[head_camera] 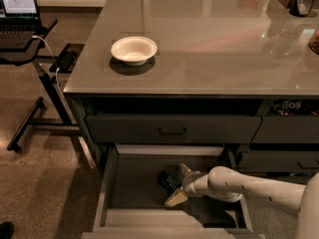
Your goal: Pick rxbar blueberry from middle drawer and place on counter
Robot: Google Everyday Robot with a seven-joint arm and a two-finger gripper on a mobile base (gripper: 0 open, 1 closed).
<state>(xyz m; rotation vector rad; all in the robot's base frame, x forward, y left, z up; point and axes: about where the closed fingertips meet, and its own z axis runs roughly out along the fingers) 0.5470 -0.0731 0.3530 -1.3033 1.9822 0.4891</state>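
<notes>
where the middle drawer [133,195] gapes, the spread pincer [176,184] flanks rxbar blueberry [167,179].

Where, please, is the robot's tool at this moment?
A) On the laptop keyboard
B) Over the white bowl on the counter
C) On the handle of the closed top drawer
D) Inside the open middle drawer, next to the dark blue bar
D: the tool is low inside the open middle drawer, its fingers spread right beside the rxbar blueberry, well below the counter.

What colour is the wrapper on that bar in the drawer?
Dark blue rxbar blueberry with pale stripes, camera view; gripper sits by it in the middle drawer.
</notes>
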